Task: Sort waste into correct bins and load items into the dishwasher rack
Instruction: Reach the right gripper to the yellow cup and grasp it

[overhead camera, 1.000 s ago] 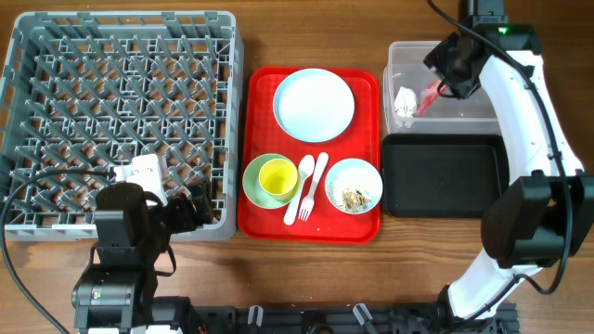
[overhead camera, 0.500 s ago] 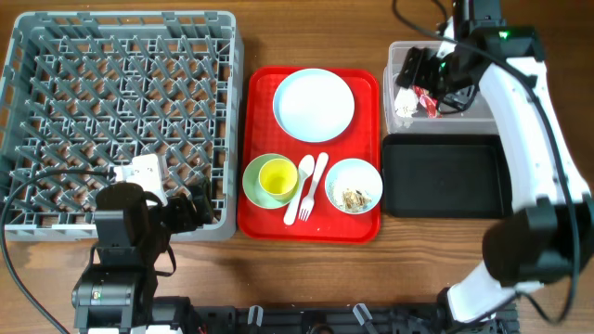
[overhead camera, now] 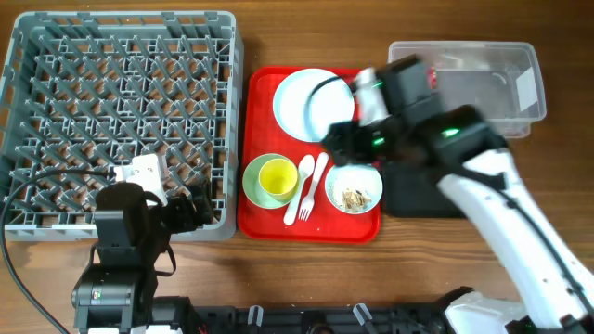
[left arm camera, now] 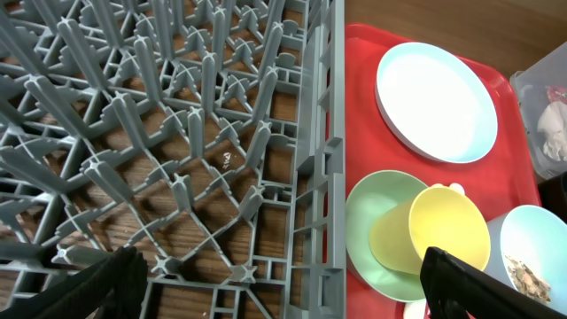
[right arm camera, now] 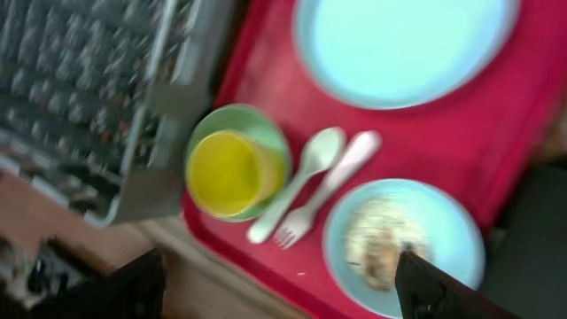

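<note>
My right gripper (overhead camera: 345, 139) (right arm camera: 283, 292) is open and empty, hovering over the red tray between the pale blue plate (overhead camera: 302, 102) (right arm camera: 403, 44) and the bowl (overhead camera: 364, 176) (right arm camera: 443, 230) of brown food scraps (overhead camera: 354, 198). The yellow cup (overhead camera: 276, 176) (right arm camera: 226, 173) sits in the green bowl (overhead camera: 252, 181). The white spoon (overhead camera: 304, 174) and fork (overhead camera: 314, 181) lie beside it. The red wrapper (left arm camera: 556, 93) and white paper (left arm camera: 556, 131) lie in the clear tub (overhead camera: 483, 70). My left gripper (overhead camera: 193, 211) (left arm camera: 288, 288) is open over the rack's (overhead camera: 121, 102) front right corner.
The red serving tray (overhead camera: 263, 218) lies between the rack and the bins. The black tray (overhead camera: 404, 197) in front of the clear tub is largely covered by my right arm. Bare wooden table runs along the front edge.
My right gripper let the red wrapper go into the clear tub, then swung left and forward to hover over the red tray. The left arm has not moved.
</note>
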